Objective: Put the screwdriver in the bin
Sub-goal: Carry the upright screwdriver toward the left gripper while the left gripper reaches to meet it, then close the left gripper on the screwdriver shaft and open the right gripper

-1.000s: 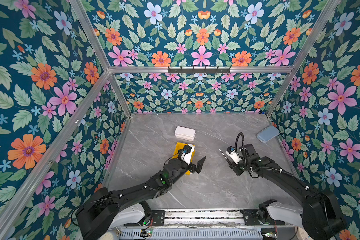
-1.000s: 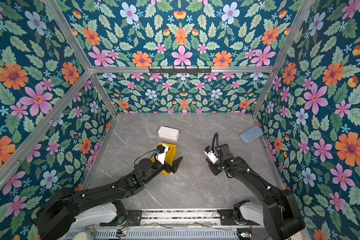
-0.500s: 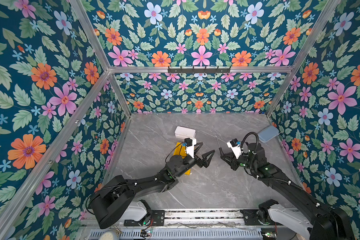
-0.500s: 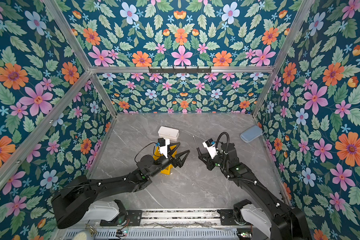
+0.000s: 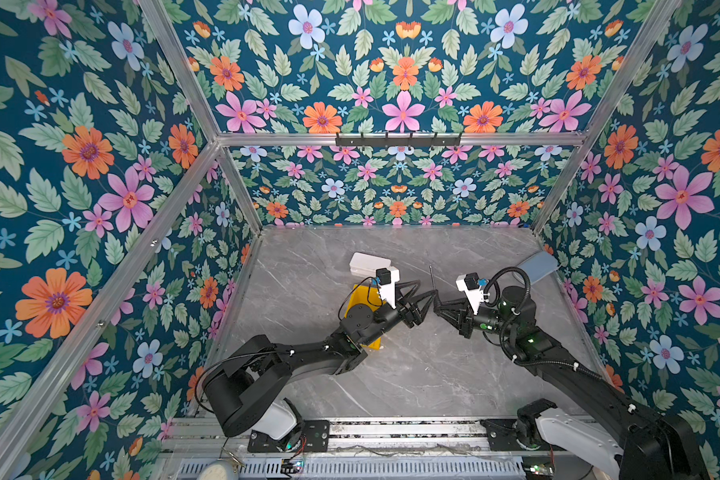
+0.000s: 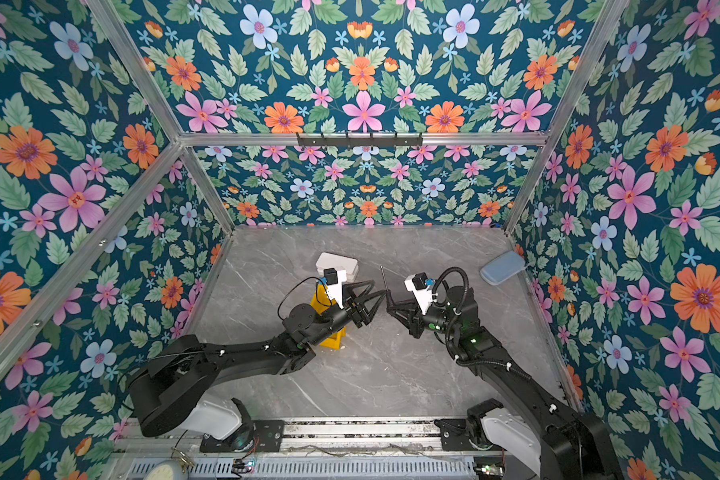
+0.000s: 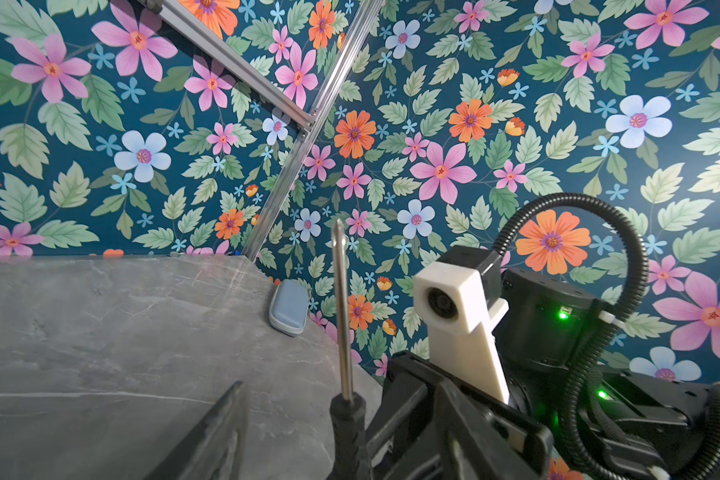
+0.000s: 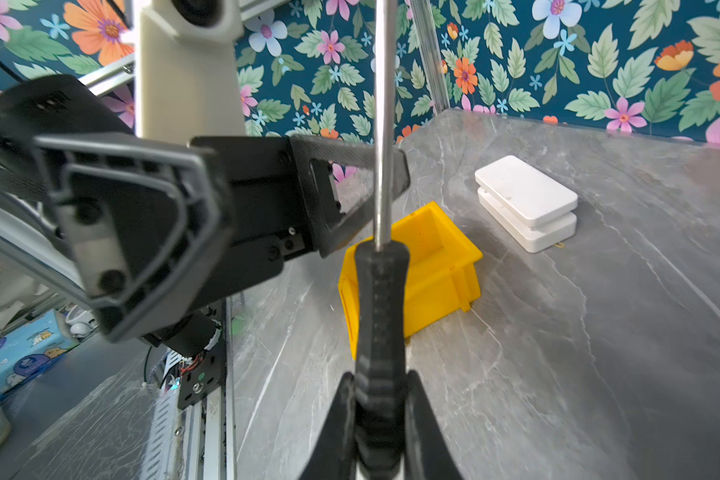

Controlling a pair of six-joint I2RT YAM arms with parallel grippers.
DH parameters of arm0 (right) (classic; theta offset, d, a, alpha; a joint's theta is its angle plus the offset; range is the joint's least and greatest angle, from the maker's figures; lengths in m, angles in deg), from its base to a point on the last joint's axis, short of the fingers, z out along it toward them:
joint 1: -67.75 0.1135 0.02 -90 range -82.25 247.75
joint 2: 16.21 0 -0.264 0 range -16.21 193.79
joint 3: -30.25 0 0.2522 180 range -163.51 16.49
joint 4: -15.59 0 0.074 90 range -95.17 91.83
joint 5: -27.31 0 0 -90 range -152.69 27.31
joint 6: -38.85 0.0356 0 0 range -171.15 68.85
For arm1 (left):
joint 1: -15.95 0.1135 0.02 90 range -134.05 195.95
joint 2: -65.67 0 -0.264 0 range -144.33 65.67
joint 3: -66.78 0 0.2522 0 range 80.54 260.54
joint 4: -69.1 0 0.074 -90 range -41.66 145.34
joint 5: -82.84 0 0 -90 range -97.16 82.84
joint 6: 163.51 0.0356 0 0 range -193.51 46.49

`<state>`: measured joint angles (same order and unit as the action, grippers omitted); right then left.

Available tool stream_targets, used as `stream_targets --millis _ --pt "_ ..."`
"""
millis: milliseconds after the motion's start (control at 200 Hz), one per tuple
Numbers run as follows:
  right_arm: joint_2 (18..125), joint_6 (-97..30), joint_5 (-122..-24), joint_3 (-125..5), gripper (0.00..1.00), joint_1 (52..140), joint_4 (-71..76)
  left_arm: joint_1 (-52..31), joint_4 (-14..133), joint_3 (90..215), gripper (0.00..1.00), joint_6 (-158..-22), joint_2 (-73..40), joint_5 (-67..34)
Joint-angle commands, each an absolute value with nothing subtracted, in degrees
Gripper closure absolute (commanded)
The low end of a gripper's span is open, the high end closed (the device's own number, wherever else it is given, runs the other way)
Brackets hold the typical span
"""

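The right fingers (image 8: pixel 425 428) clamp the screwdriver (image 8: pixel 377 316) by its black handle, shaft pointing up, above the worktop (image 8: pixel 599 332). The left fingers (image 7: pixel 213 436) stand apart, straddling it without gripping. The bin (image 8: pixel 445 266) sits below, near the left arm.

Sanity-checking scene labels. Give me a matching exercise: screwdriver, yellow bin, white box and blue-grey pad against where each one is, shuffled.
Things
1. screwdriver
2. yellow bin
3. white box
4. blue-grey pad

Places
A. at the far right edge of the table
B. on the table beyond the bin, apart from it
C. off the table, clamped in the right pincer, shaft up
D. on the table, partly hidden under the left arm in both top views

Pairs: 1-C, 2-D, 3-B, 4-A
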<state>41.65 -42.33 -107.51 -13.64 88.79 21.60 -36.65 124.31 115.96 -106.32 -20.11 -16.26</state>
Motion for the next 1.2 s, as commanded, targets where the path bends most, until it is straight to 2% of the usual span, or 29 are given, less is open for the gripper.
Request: stream_targets --millis 0,280,440,535,595,705,955,1110,1195 --pt "42.0 -41.3 -109.8 -14.5 1.00 88.8 25.4 -36.6 127.0 116.8 0.40 -107.4 -20.9 -18.9" --pt "43.0 -41.4 -111.4 -15.7 1.00 88.8 26.5 -36.6 128.1 116.7 0.67 -107.7 -22.0 -20.4" --pt "43.0 -41.6 -111.9 -15.6 1.00 88.8 26.4 -36.6 128.4 116.9 0.72 -107.6 -22.2 -21.2" --pt "43.1 -42.0 -112.2 -15.5 1.00 88.8 25.7 -36.6 128.9 117.3 0.65 -107.3 -22.5 -22.7" --pt "43.0 -42.3 -112.3 -15.5 1.00 88.8 25.3 -36.6 128.9 117.6 0.64 -107.2 -22.7 -23.3" --pt "43.0 -43.2 -112.2 -15.7 1.00 88.8 24.2 -36.6 128.9 117.8 0.71 -107.1 -22.8 -23.8" --pt "43.4 -43.7 -112.2 -15.8 1.00 88.8 23.9 -36.6 128.5 118.9 0.78 -106.8 -23.3 -26.1" --pt "43.2 -43.6 -112.0 -15.6 1.00 88.8 24.2 -36.4 128.3 119.0 1.00 -106.9 -23.3 -26.6" --pt "43.0 -43.7 -111.7 -15.6 1.00 88.8 24.0 -36.3 128.1 118.7 1.00 -106.9 -23.0 -26.5"
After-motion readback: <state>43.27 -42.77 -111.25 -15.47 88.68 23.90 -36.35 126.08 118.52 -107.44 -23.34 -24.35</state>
